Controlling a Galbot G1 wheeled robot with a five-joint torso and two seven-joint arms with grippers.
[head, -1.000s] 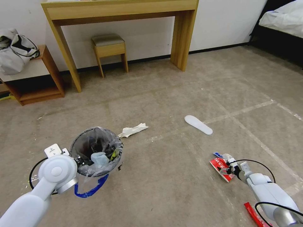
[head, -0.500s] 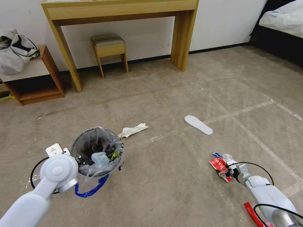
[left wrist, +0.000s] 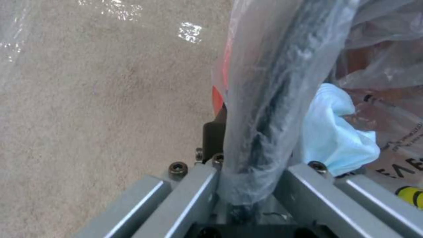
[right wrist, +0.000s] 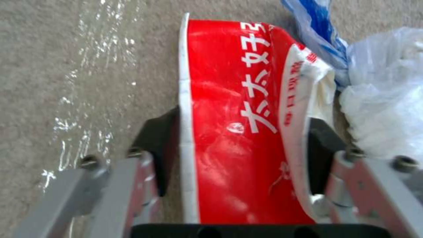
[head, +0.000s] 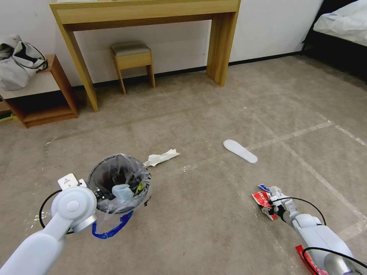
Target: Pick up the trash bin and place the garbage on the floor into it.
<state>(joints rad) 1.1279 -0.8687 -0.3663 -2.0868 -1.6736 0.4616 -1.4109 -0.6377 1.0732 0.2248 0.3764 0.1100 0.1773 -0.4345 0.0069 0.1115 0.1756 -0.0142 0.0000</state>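
Beige carpet floor (head: 214, 214) with faded white tape lines is stretching from the robot toward a wooden desk (head: 145, 15) and stool (head: 132, 57) at the wall. Nearest on the right, a red wrapper (head: 310, 262) is lying beside the right arm. Just ahead, the right gripper (head: 276, 205) is closing its fingers (right wrist: 154, 148) on a red-and-white packet (right wrist: 238, 132), pinching it bowed between them, beside a white-and-blue crumpled wrapper (right wrist: 383, 109). On the left, the left gripper (left wrist: 249, 172) is clamping the bag-lined rim of the trash bin (head: 118, 182), a pale-blue face mask (left wrist: 335, 132) lying inside. Farther off, crumpled white paper (head: 161, 157) and a white insole (head: 240, 151) are lying on the carpet.
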